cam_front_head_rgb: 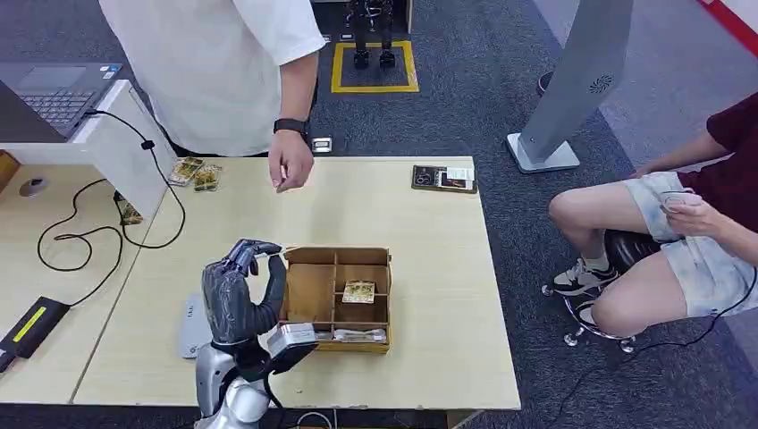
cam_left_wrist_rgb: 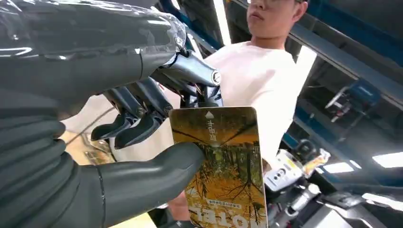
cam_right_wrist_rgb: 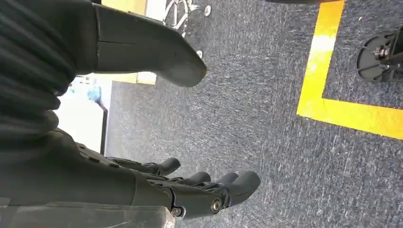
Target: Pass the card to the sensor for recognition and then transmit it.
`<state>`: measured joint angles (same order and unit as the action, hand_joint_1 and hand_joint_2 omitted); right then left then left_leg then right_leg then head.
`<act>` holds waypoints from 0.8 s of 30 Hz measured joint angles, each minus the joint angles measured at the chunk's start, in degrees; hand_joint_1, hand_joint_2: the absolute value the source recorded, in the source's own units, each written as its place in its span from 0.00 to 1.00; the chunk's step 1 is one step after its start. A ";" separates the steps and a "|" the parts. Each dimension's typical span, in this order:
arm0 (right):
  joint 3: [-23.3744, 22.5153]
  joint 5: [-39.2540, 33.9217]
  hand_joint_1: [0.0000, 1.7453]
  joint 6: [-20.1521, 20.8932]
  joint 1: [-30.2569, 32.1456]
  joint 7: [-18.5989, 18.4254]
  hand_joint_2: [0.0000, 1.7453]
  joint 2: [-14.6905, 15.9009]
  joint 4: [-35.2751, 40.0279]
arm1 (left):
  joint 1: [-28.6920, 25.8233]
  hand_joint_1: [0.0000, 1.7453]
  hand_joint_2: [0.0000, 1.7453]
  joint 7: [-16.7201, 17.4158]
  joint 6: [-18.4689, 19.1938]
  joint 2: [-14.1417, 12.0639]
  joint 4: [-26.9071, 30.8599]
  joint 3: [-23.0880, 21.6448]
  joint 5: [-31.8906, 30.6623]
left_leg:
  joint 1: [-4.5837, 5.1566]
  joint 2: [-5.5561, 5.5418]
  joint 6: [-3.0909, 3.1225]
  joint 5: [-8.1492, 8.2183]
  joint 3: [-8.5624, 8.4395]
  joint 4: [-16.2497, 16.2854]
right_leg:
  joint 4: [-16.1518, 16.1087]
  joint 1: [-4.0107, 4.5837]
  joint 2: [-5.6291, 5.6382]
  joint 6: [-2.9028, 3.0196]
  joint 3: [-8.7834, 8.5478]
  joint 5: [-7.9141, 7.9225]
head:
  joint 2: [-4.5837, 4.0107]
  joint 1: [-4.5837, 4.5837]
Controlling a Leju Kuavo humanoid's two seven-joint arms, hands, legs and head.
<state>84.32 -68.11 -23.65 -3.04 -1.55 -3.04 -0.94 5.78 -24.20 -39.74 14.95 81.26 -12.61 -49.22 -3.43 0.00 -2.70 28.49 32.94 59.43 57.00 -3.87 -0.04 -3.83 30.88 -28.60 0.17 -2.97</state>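
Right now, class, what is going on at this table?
The robot's left hand holds a yellow hotel card pinched upright between thumb and fingers, raised beside the wooden divided box. A person in a white shirt stands opposite. The right hand hangs open over the carpet.

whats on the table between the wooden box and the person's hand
Bare tabletop in the head view: nothing lies between the wooden box and the person's hand.
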 joint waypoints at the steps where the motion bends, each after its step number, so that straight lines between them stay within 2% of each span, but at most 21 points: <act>1: 0.04 0.00 0.00 0.00 0.00 -0.02 1.00 0.00 0.00 | -0.06 1.00 1.00 -0.11 0.00 0.07 0.00 0.70 -0.07 | 0.00 0.00 0.00 0.00 0.00 0.00 | 0.00 0.00 0.00 0.00 0.00 0.00 | 0.00 0.00; 9: 0.48 0.00 0.00 0.00 -0.07 -0.17 1.00 0.13 0.00 | -0.29 1.00 1.00 -0.59 0.00 0.52 0.00 5.90 -5.38 | 0.00 0.01 0.00 0.00 0.00 0.00 | 0.00 0.00 0.01 0.00 0.01 0.00 | 0.00 0.00; 17: 1.57 0.90 0.00 0.17 -0.47 -0.55 1.00 0.50 0.02 | 0.42 1.00 1.00 4.21 0.00 0.72 -0.28 10.69 -14.64 | 0.00 0.01 0.00 -0.01 -0.01 0.00 | 0.00 0.00 0.01 0.00 0.01 0.00 | 0.00 0.00; 21: 1.95 0.92 0.00 0.09 -0.62 -0.87 1.00 0.72 0.20 | 0.57 1.00 1.00 4.55 0.00 0.87 -0.31 13.55 -19.09 | 0.00 0.01 0.00 -0.01 -0.01 0.00 | 0.00 0.00 0.01 0.00 0.01 0.00 | 0.00 0.02; 24: 2.43 0.94 0.00 -0.02 -0.66 -1.20 1.00 0.90 0.48 | 0.69 1.00 1.00 4.39 0.00 1.22 -0.28 17.36 -22.33 | 0.00 0.02 0.00 -0.01 -0.01 0.00 | 0.00 0.00 0.02 0.00 0.02 0.00 | 0.00 0.00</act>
<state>86.75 -67.17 -23.67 -3.70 -2.75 -2.14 -0.46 6.47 -19.80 -39.74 16.17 80.98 4.75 -71.55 -3.43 0.02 -2.70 28.48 32.93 59.43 57.01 -3.87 -0.02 -3.82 30.90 -28.59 0.17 -2.97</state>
